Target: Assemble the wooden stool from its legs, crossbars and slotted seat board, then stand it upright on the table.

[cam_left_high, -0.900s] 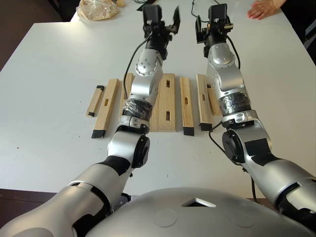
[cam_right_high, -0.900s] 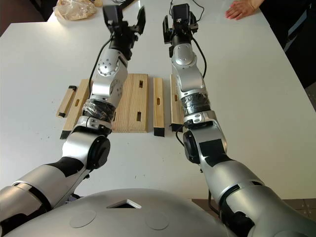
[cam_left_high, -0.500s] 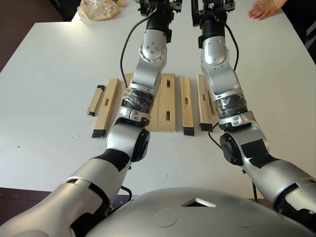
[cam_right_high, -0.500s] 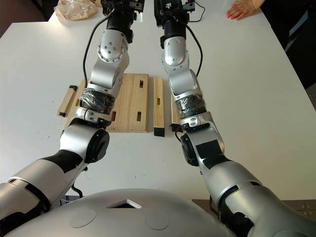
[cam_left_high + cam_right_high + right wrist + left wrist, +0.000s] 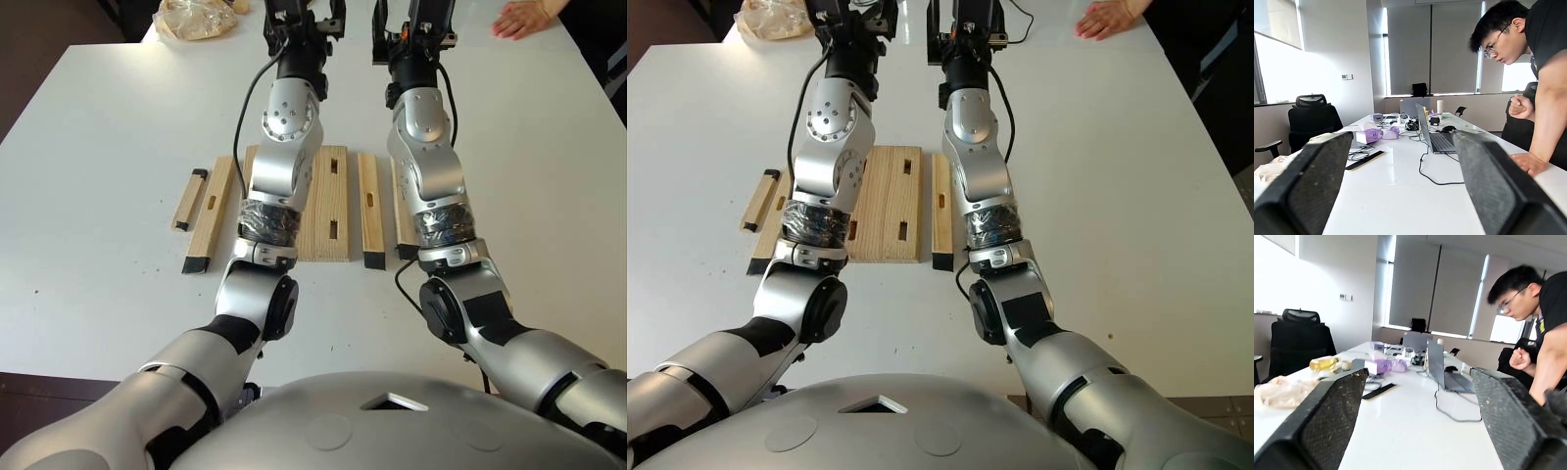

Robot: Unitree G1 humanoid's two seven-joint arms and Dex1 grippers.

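White table [image 5: 98,147], parts laid flat in a row at mid-depth, nothing joined yet. Slotted seat board [image 5: 331,201] is in the centre of the row, partly under the left forearm, its rectangular slots facing up. Just right of it lies a long leg [image 5: 369,211], black foot toward the near edge, with a second leg [image 5: 400,196] beyond it, half hidden by the right forearm. Left of the board is another leg [image 5: 208,215], and at the far-left end of the row a short crossbar [image 5: 186,201]. Both arms are stretched far past the parts. The left gripper [image 5: 1420,374] and right gripper [image 5: 1403,134] are raised over the far side of the table, jaws of each spread wide with nothing between them. Judgement: the step in hand is the first pick, so both wrists need to come toward the near side and tip downward before anything can be grasped. Suggest the right arm takes the leg beside the board, gripping across its narrow width near mid-length, clear of its slot. The left arm would then pin the board so it cannot slide. Risk: a forearm sweeping low could scatter the row.
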